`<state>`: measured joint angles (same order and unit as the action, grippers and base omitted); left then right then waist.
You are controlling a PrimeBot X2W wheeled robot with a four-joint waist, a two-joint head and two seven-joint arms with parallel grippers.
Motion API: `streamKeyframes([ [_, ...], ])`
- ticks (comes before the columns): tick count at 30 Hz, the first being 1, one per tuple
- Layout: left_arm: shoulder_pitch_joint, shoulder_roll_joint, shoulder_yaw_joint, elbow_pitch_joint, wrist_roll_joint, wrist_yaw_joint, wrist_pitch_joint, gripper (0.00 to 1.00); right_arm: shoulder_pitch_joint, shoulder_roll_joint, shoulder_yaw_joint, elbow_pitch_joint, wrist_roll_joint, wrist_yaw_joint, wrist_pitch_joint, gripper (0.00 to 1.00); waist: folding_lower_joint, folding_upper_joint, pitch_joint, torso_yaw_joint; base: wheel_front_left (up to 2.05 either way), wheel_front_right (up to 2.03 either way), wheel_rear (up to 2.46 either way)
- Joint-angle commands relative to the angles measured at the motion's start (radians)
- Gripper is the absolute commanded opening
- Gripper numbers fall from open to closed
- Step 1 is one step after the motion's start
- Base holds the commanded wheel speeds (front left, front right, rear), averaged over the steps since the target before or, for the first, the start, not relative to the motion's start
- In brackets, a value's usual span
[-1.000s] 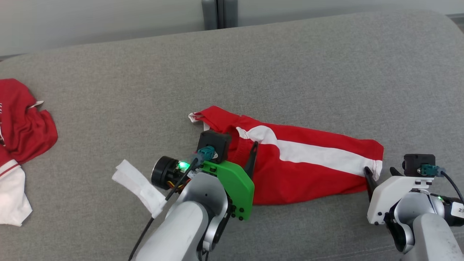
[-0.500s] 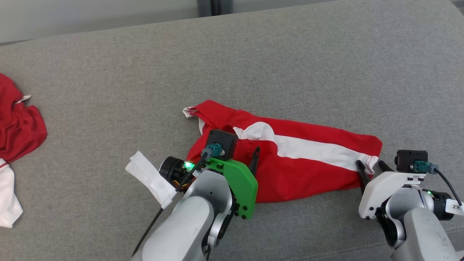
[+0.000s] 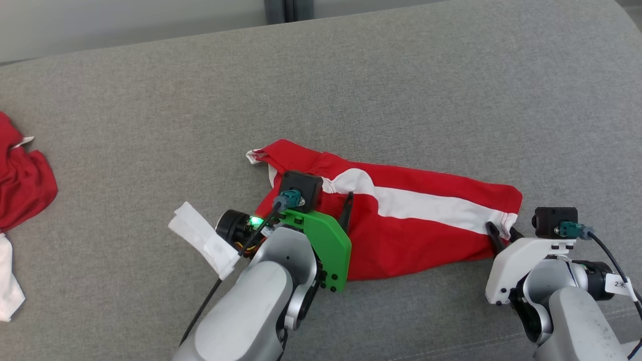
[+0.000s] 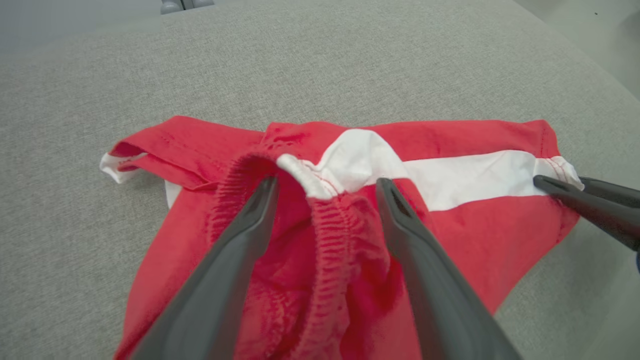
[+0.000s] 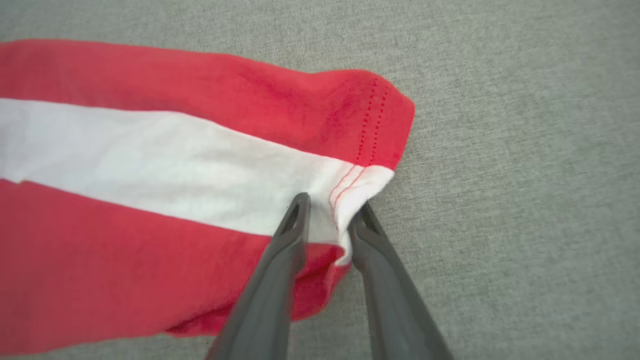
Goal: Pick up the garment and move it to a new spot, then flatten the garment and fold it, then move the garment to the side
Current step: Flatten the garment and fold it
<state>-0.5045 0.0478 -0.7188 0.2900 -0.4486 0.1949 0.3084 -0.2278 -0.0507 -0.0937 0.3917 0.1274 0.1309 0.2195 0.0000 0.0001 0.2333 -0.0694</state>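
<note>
The garment (image 3: 411,225) is a pair of red shorts with a white side stripe, lying crumpled on a grey cushion (image 3: 401,90). My left gripper (image 3: 323,199) is open, its fingers astride the bunched elastic waistband (image 4: 325,220) at the garment's left end; in the left wrist view the left gripper (image 4: 326,182) has the white seam between its tips. My right gripper (image 3: 500,229) is at the garment's right end. In the right wrist view the right gripper (image 5: 331,205) pinches the white hem (image 5: 357,187) of the leg opening, fabric puckered between the fingers.
A second red and white piece of clothing (image 3: 22,185) lies at the cushion's far left edge. A white tag (image 3: 203,243) hangs from my left forearm. The cushion's back edge meets a pale wall (image 3: 125,20). Bare grey fabric stretches behind the garment.
The right gripper's fingers have closed in on the garment's hem. The head camera has shifted, sliding the whole picture left. The left gripper stays open over the waistband.
</note>
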Motion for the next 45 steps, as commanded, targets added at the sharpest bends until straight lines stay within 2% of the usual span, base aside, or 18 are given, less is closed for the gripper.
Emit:
streamKeyframes([
  [1, -0.017, 0.005, 0.001, 0.012, -0.012, 0.007, -0.01, 0.4, 0.006, 0.0, 0.004, -0.004, 0.006, 0.0, 0.0, 0.11, 0.0, -0.0001, -0.001, -0.004, 0.0, 0.0, 0.0],
  [2, -0.018, 0.005, 0.001, 0.019, -0.013, 0.007, -0.013, 0.0, 0.004, 0.0, 0.007, -0.006, 0.012, 0.0, -0.001, 0.0, 0.0, -0.0001, -0.003, -0.006, 0.0, 0.0, 0.0],
  [7, 0.001, 0.005, 0.009, 0.025, -0.047, -0.01, -0.048, 0.0, 0.016, -0.001, 0.003, -0.041, 0.031, 0.0, -0.015, 0.0, 0.0, -0.0001, -0.028, -0.016, 0.0, 0.0, 0.0],
  [11, 0.055, 0.014, 0.058, -0.05, -0.107, -0.02, -0.09, 0.0, 0.043, -0.001, -0.004, -0.126, 0.068, 0.0, -0.017, 0.0, 0.0, -0.0001, -0.066, -0.018, 0.0, 0.0, 0.0],
  [15, 0.135, 0.052, 0.112, -0.23, -0.182, -0.032, -0.096, 0.0, 0.091, -0.001, -0.008, -0.28, 0.218, 0.0, 0.036, 0.0, 0.0, -0.0001, -0.11, -0.017, 0.0, 0.0, 0.0],
  [20, 0.262, 0.125, 0.173, -0.542, -0.292, -0.03, -0.043, 0.0, 0.15, -0.011, -0.03, -0.552, 0.447, 0.0, 0.175, 0.0, 0.0, -0.0001, -0.16, -0.026, 0.0, 0.0, 0.0],
  [26, 0.357, 0.206, 0.228, -0.894, -0.423, -0.011, 0.067, 0.0, 0.163, -0.084, -0.132, -0.814, 0.648, 0.0, 0.338, 0.0, 0.0, -0.0001, -0.163, -0.033, 0.0, 0.0, 0.0],
  [32, 0.268, 0.235, 0.281, -1.077, -0.542, 0.023, 0.203, 0.0, 0.06, -0.181, -0.237, -0.957, 0.736, 0.0, 0.461, 0.0, 0.0, -0.0001, -0.101, -0.033, 0.0, 0.0, 0.0],
  [35, 0.169, 0.243, 0.324, -1.084, -0.58, 0.049, 0.267, 0.0, -0.035, -0.211, -0.272, -0.963, 0.773, 0.0, 0.505, 0.0, 0.0, -0.0001, -0.042, -0.034, 0.0, 0.0, 0.0],
  [38, 0.016, 0.263, 0.372, -1.007, -0.581, 0.07, 0.33, 0.0, -0.175, -0.226, -0.263, -0.904, 0.777, 0.0, 0.544, 0.0, 0.0, -0.0001, 0.04, -0.037, 0.0, 0.0, 0.0],
  [41, -0.167, 0.277, 0.399, -0.863, -0.552, 0.059, 0.365, 0.0, -0.361, -0.205, -0.246, -0.789, 0.723, 0.0, 0.554, 0.0, 0.0, -0.0001, 0.131, -0.036, 0.0, 0.0, 0.0],
  [45, -0.458, 0.24, 0.421, -0.583, -0.493, 0.023, 0.331, 0.0, -0.679, -0.146, -0.207, -0.573, 0.56, 0.0, 0.506, 0.0, 0.0, -0.0001, 0.262, -0.04, 0.0, 0.0, 0.0],
])
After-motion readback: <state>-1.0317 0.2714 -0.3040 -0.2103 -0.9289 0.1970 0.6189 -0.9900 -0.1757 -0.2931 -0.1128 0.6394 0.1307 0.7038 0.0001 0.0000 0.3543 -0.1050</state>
